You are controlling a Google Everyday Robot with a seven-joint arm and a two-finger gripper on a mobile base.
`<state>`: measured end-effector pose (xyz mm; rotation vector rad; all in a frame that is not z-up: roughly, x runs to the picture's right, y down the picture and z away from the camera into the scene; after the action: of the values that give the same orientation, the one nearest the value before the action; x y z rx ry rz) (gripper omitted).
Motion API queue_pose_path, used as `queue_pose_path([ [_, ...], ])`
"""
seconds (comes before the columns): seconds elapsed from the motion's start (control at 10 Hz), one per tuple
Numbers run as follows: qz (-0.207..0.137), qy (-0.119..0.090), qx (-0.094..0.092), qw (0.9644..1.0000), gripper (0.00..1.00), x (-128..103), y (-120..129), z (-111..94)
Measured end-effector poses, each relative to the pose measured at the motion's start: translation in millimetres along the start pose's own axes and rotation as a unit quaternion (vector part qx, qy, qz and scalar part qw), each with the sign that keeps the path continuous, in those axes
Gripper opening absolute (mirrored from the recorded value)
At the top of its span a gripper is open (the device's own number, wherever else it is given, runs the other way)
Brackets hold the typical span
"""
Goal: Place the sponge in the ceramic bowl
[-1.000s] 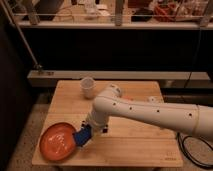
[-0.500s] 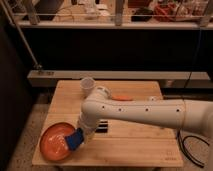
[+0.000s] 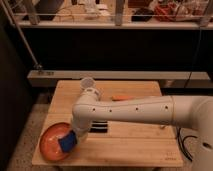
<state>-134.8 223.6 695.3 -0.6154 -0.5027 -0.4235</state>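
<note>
Dark-blue, the sponge [image 3: 66,144] is clamped in the closed hand [image 3: 73,139], low over the right half of the orange-red ceramic bowl [image 3: 49,141]. The bowl lies at the desk's [image 3: 135,147] front-left corner, close to both edges. Further back lie a black striped bar [image 3: 100,128], an orange stick [image 3: 120,98] and a white cup [image 3: 88,82]. Bare wood spreads front right.

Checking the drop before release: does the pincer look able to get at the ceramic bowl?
Probably yes: the pincer, shut on the sponge, hangs over the ceramic bowl on its right side, nothing between them.
</note>
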Motion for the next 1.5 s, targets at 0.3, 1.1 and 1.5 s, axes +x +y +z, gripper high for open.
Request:
queue_pose_path([
  [0.3, -0.012, 0.000, 0.002, 0.9999, 0.00, -15.5, -6.1, 11.8],
  [1.1, -0.029, 0.002, 0.007, 0.9996, 0.00, -30.3, -14.2, 32.5],
  [1.5, -0.034, 0.002, 0.009, 0.9994, 0.00, -33.5, -19.0, 39.1],
])
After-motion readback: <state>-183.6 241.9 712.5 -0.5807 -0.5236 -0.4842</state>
